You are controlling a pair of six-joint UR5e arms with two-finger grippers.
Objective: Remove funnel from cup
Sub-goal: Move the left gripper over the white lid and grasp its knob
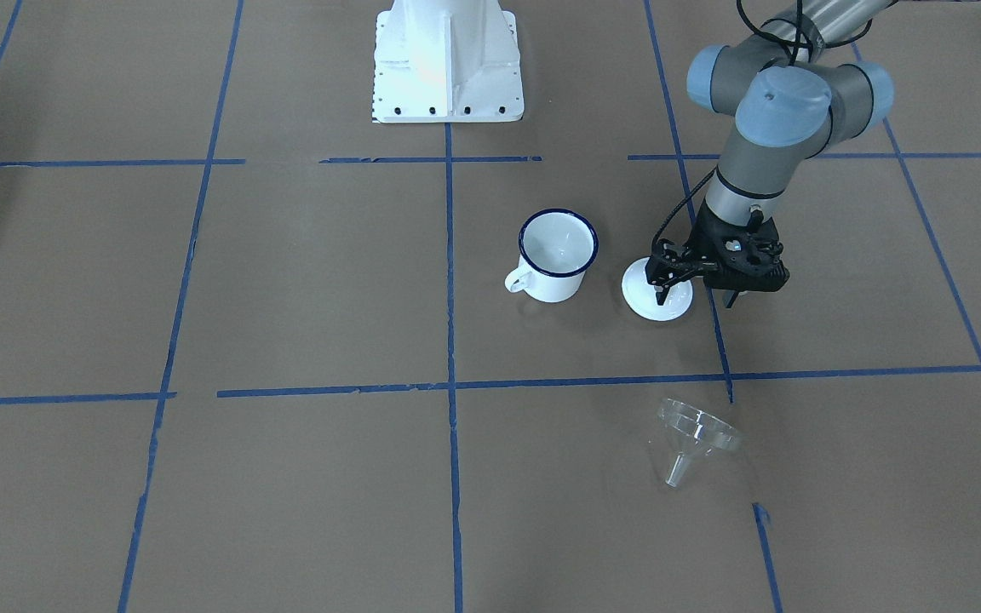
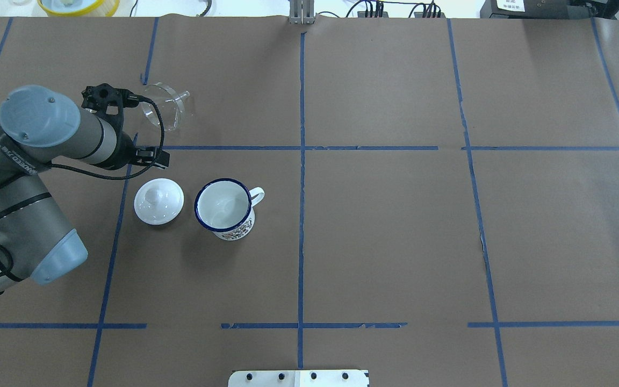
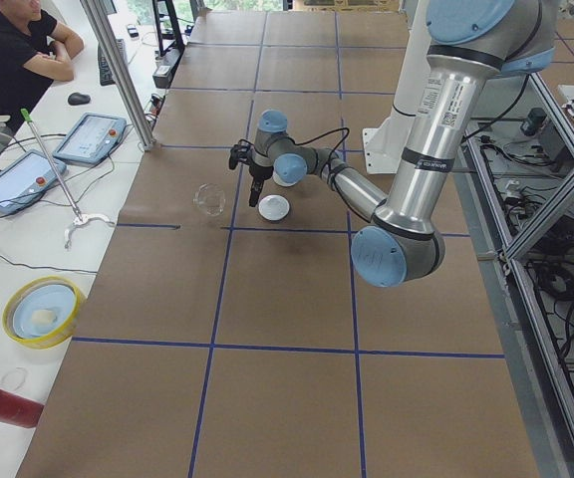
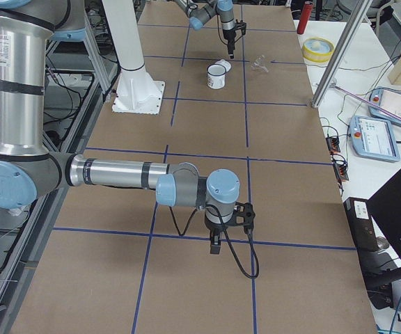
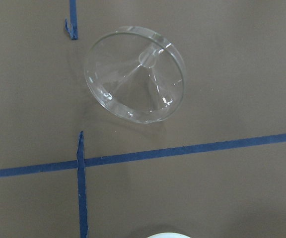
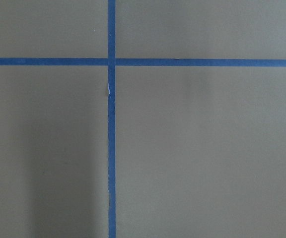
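Observation:
The clear funnel point(image 1: 695, 430) lies on its side on the brown table, apart from the cup; it also shows in the overhead view point(image 2: 164, 105) and fills the left wrist view point(image 5: 135, 74). The white enamel cup point(image 1: 557, 255) with a dark blue rim stands upright and empty point(image 2: 224, 208). My left gripper point(image 1: 697, 296) hangs open and empty just beside the white lid, between cup and funnel. My right gripper point(image 4: 214, 243) is far off near the table's other end; it is open.
A flat white knobbed lid point(image 2: 159, 201) lies on the table next to the cup. Blue tape lines point(image 2: 301, 148) grid the table. The robot's white base point(image 1: 448, 64) stands at the table edge. Tablets and a yellow bowl point(image 3: 43, 311) lie on a side bench.

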